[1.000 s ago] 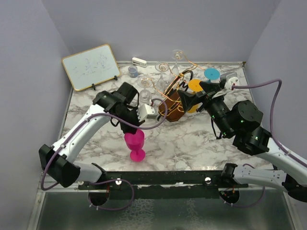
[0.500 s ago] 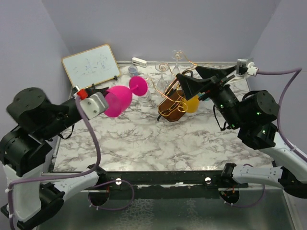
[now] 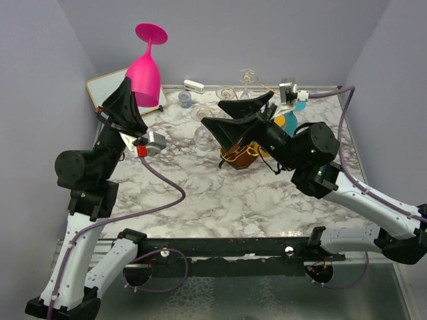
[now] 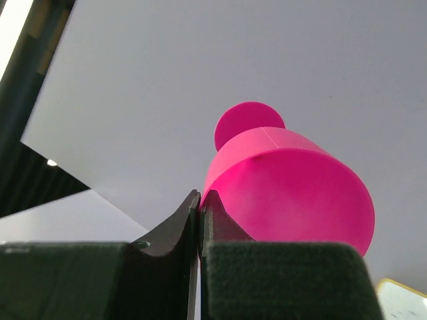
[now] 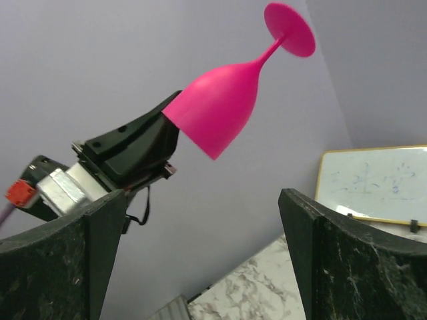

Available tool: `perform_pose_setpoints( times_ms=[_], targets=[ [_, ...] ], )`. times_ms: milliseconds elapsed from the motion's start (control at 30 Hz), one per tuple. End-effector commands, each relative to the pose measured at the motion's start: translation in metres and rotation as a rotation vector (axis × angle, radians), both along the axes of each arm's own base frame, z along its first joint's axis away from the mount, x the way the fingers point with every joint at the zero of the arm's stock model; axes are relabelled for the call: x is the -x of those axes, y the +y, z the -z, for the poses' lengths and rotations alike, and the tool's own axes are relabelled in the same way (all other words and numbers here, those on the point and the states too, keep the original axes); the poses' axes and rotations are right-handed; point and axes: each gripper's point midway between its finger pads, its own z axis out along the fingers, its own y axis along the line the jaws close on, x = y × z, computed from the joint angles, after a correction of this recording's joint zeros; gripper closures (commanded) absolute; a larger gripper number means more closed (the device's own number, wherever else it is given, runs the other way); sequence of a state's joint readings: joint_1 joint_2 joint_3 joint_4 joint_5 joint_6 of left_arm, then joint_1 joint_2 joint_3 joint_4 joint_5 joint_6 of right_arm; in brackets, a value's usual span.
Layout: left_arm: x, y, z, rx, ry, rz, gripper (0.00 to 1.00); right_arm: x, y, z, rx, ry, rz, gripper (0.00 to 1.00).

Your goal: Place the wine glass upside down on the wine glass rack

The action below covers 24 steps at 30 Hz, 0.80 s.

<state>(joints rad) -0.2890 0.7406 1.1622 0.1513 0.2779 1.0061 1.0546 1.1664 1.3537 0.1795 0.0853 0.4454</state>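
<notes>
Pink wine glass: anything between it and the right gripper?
Nothing. The right wrist view shows only air between the open right gripper and the pink wine glass, which the left gripper holds aloft.

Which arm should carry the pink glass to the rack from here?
Right, probably, after taking the glass over from the left. The left arm has its jaws shut on the pink wine glass, already foot-up. The right arm holds nothing, jaws open, partly covering the wine glass rack in the top view.
</notes>
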Motion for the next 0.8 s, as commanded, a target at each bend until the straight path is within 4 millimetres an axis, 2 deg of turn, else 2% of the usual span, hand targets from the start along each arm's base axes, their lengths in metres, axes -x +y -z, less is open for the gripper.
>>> perform_pose_setpoints(
  times_ms=[0,200,400,567,767],
  targets=[
    [0.055,0.006,-0.052,-0.059,-0.511,-0.081,1.00,0.015,0.003,-0.023,-0.212,-0.070,-0.104,0.05],
    [0.053,-0.030,0.004,-0.281,-0.764,-0.085,1.00,-0.002,0.022,-0.026,-0.254,-0.034,-0.218,0.09],
    [0.059,-0.060,0.038,-0.415,-0.898,-0.053,1.00,-0.030,0.032,-0.023,-0.316,-0.012,-0.260,0.16],
    [0.064,-0.074,0.048,-0.442,-0.934,-0.044,1.00,-0.044,0.044,-0.019,-0.360,0.008,-0.321,0.25],
    [0.062,-0.078,0.052,-0.440,-0.918,-0.044,1.00,-0.053,0.050,-0.015,-0.377,0.007,-0.313,0.30]
  ],
)
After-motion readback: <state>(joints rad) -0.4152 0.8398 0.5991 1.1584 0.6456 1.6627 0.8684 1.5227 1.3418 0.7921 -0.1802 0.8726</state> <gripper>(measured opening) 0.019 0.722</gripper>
